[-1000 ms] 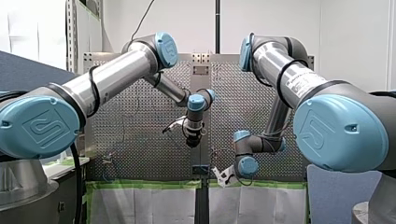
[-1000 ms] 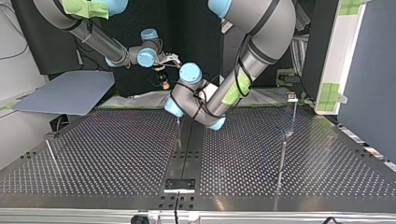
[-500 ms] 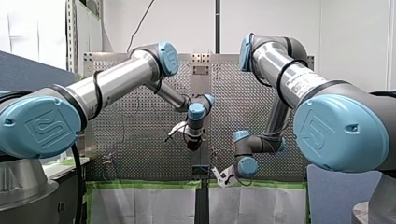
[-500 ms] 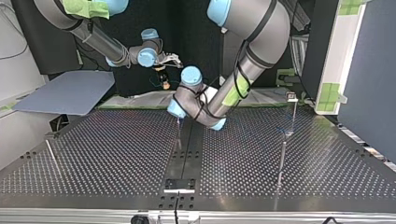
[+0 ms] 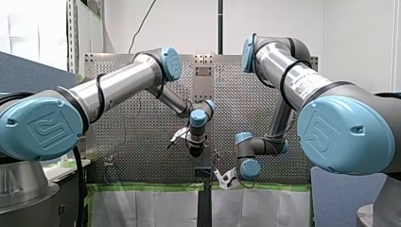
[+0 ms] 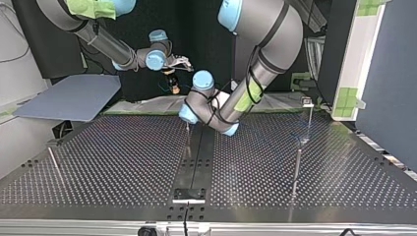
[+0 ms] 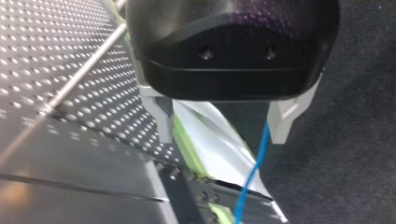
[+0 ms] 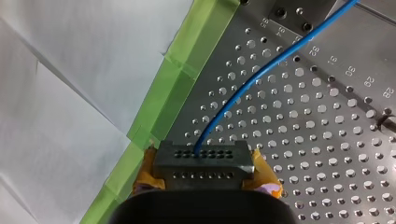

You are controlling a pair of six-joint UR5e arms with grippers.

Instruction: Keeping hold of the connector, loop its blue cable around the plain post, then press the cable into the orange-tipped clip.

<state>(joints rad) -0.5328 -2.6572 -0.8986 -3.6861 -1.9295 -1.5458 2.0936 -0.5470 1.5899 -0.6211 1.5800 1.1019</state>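
My right gripper (image 8: 201, 176) is shut on the grey connector (image 8: 201, 161), gripped between its yellow pads (image 8: 148, 170). It hangs low over the taped table edge (image 5: 226, 178). From the connector the blue cable (image 8: 261, 74) runs out over the perforated plate. My left gripper (image 7: 222, 128) is open, and the blue cable (image 7: 252, 175) passes between its pale fingers, close to one of them. In the front view it (image 5: 195, 150) hangs near the table's middle. A thin plain post (image 7: 88, 70) stands beside it on the plate (image 6: 189, 140).
More thin posts rise at the top view's right (image 6: 297, 167), one with a small head (image 6: 307, 102). A rod (image 6: 54, 164) leans at the left. Green tape (image 8: 163, 116) and white paper (image 8: 70, 93) border the plate's edge. A grey board (image 6: 74, 96) lies beyond.
My left arm has lowered its gripper in the front view, nearer my right gripper. My right arm has kept still with the connector.
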